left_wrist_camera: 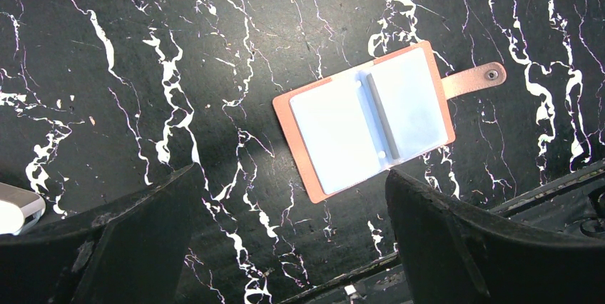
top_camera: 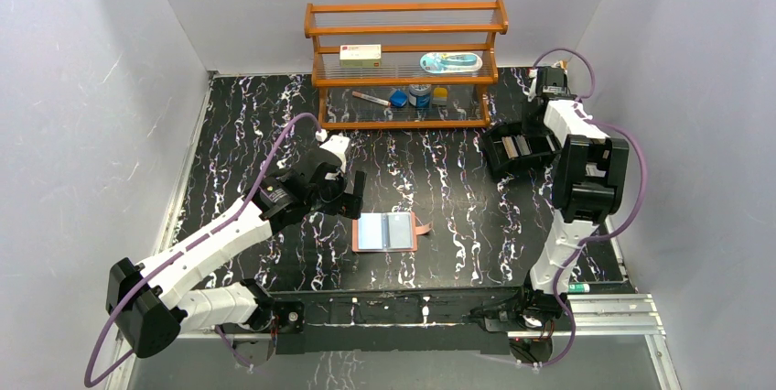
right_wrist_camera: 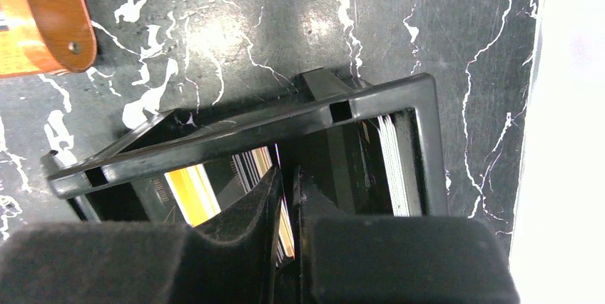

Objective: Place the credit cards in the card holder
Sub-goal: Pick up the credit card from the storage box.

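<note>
Since the credit cards (right_wrist_camera: pixel 394 168), upright in the far-right tray (right_wrist_camera: pixel 250 133), look thin, stiff and slick, the right gripper (right_wrist_camera: pixel 287 175) pinches one by its top edge, while the left gripper (top_camera: pixel 352 196) hangs spread beside the open card holder (top_camera: pixel 385 232).

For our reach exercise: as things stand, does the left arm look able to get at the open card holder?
Probably yes. The left hand hovers open beside the card holder, and only bare table lies between them; nothing blocks the way.
</note>
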